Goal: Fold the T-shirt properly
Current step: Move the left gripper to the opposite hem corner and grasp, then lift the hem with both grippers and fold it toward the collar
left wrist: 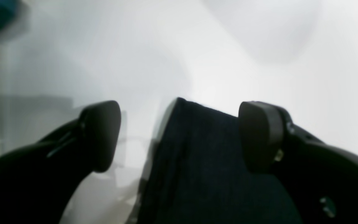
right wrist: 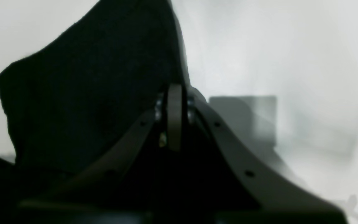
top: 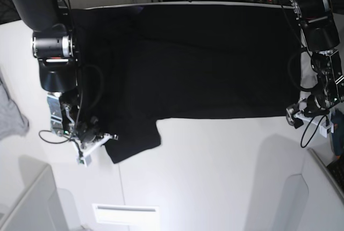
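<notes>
The black T-shirt (top: 204, 59) lies spread flat across the far half of the white table (top: 215, 177), plain side up, with one sleeve hanging down toward the near side.

The right gripper (top: 99, 138) sits at that sleeve's outer edge, its jaws pressed together; from its own camera the dark cloth (right wrist: 89, 87) rises just behind the closed tips, though whether any fabric is pinched between them I cannot tell.

The left gripper (left wrist: 179, 137) stands spread wide at the shirt's opposite edge. A fold of black fabric (left wrist: 204, 161) lies between its fingers (left wrist: 259, 133), resting against one, released rather than clamped.

A light grey cloth (top: 11, 115) lies at the table edge, out beyond the right arm.
</notes>
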Available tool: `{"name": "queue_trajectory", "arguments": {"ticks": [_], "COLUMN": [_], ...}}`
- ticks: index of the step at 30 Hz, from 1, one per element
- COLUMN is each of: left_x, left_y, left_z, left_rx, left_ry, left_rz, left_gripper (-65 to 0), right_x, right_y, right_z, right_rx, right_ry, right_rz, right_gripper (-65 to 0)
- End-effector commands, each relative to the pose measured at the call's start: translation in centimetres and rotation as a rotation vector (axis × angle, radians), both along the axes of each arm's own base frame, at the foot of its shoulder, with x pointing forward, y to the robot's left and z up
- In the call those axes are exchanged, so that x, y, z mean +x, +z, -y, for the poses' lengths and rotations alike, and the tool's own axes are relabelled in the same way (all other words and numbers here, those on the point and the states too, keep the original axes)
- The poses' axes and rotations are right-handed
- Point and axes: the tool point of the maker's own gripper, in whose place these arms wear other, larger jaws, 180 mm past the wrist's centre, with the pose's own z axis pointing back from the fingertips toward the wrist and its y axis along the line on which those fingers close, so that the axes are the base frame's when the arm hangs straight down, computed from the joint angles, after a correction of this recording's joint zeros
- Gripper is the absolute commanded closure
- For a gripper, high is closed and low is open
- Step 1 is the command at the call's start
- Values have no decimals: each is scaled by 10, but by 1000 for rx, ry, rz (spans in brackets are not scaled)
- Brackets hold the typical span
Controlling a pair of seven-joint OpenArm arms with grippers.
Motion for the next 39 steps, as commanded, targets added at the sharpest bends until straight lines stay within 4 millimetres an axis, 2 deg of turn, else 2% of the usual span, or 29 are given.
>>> {"name": "queue_trajectory", "arguments": {"ticks": [1,6,11,16,21,28,35,39], "left_x": [15,22,16,17,16,16,11,11], "left_y": [21,12,-6,-9,-12,-17,-26,-25], "left_z": [-10,-3,2,8,11,20,29,28], "left_rx": [26,47,56,46,41,24,9,10], "left_ry": [-1,-24,-40,-44,-47,-54,-59,-58], "left_rz": [56,60,29,28,24,20,6,6], "left_gripper": [-568,-568,-568,-553,-415,-263,0,0], "right_x": [9,10,10,10,10,10,10,10], "right_y": [12,12,12,12,12,13,13,13], "right_z": [4,4,6,7,7,8,8,8], "right_rx": [-9,-9,-10,-11,-11,-13,-13,-13], "right_ry": [1,1,-1,-2,-2,-3,-3,-3], "right_rz": [18,19,19,19,19,21,21,21], "right_gripper": [0,0,0,0,0,0,0,0]}}
